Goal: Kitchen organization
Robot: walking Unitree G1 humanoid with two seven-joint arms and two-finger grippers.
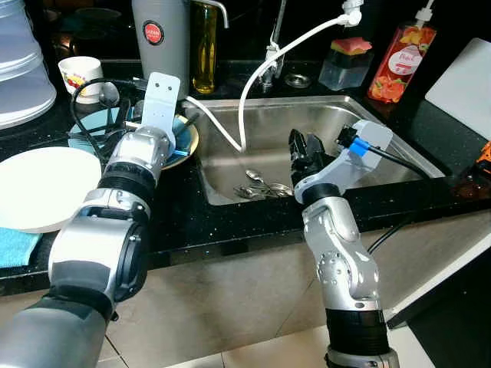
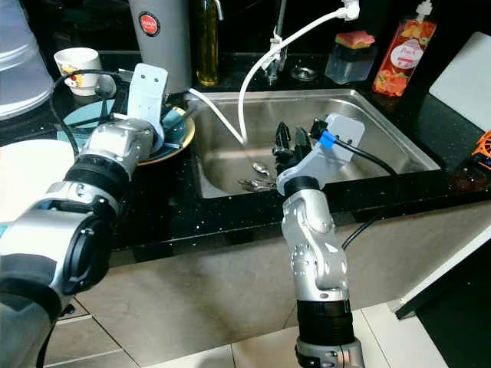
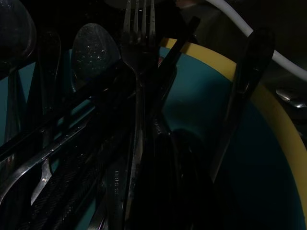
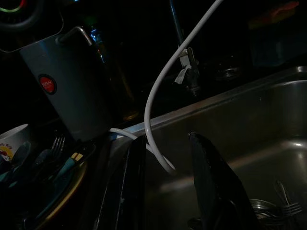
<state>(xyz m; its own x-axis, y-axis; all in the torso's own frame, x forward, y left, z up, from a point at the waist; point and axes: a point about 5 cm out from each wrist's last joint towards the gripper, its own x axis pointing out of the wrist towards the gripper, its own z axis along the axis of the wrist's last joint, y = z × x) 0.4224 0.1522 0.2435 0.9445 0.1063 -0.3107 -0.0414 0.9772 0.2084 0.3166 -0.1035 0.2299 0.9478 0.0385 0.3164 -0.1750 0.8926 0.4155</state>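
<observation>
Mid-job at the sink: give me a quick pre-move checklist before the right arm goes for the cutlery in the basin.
1. Right gripper open and empty over the sink: ok.
2. Spoons and forks lying loose on the basin floor, reachable: ok.
3. White hose hanging into the basin close to the right gripper, snag risk: not ok.
4. Left gripper over the teal plate with cutlery; grip state: cannot tell.
5. Water running: cannot tell.

- left gripper (image 3: 158,143): arm stretched forward, wrist pitched down, finger state unclear
- right gripper (image 4: 165,187): forearm raised from bent elbow, fingers parted
</observation>
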